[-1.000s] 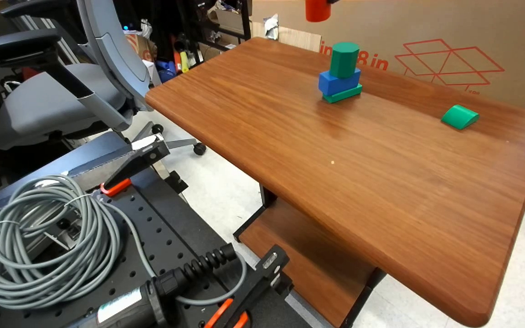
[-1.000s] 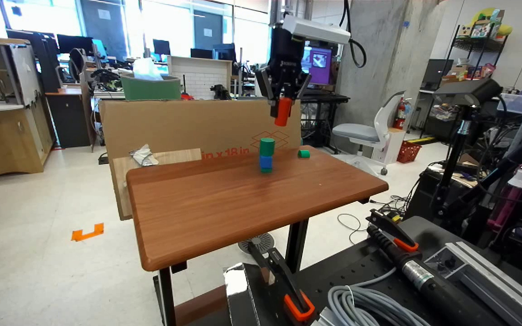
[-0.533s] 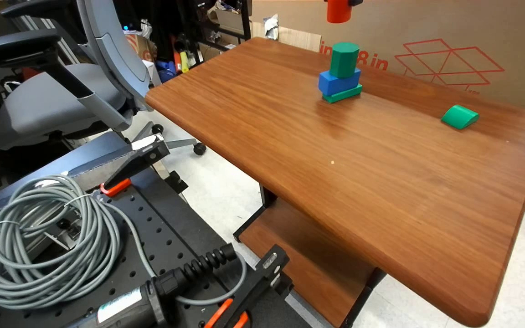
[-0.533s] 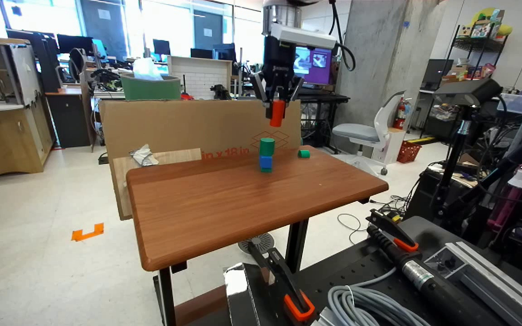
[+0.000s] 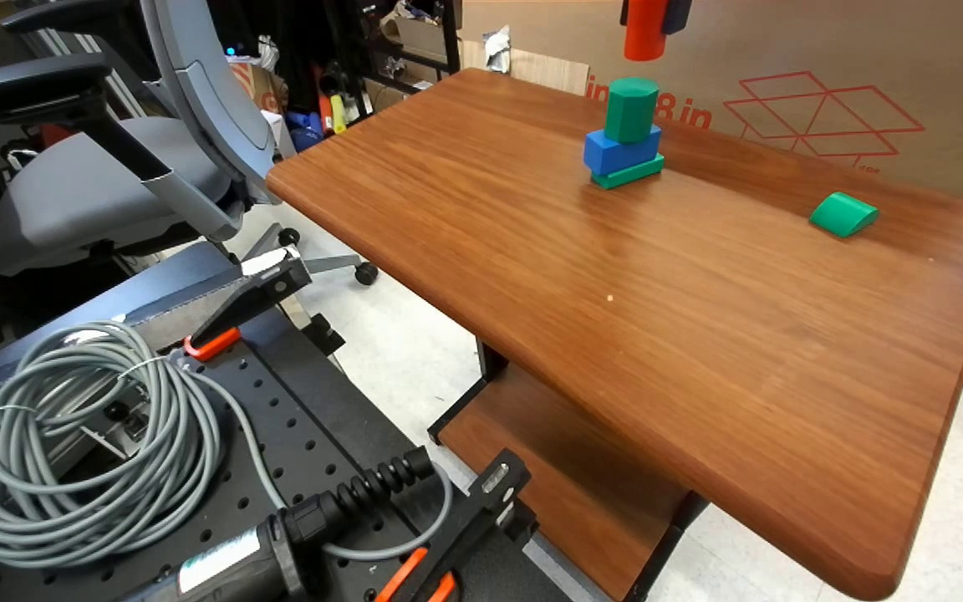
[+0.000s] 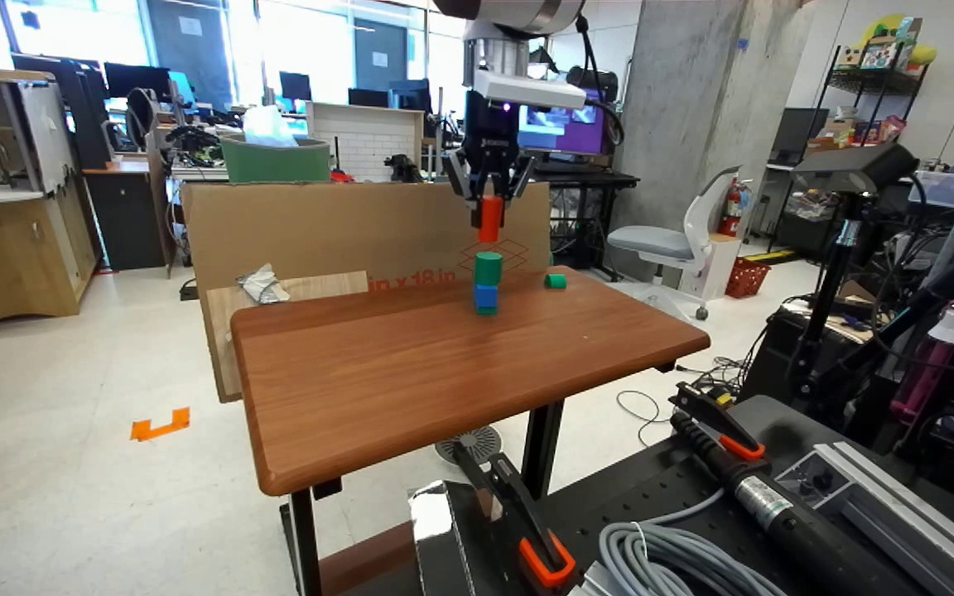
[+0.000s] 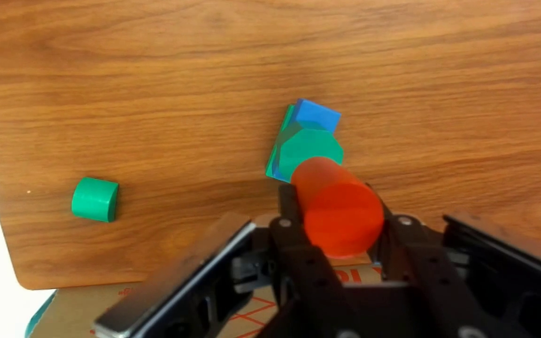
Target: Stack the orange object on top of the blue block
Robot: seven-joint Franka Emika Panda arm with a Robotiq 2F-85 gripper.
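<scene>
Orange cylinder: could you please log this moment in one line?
hand: holding orange cylinder; blue block: under tall green block; cylinder: above both, apart

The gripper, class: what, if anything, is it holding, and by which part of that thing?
The gripper holds the orange cylinder, pinched on opposite sides of its upper part; the lower end sticks out free below.

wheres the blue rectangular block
The blue block is right of centre in an exterior view, under the green faceted prism, atop a thin green slab.
</scene>
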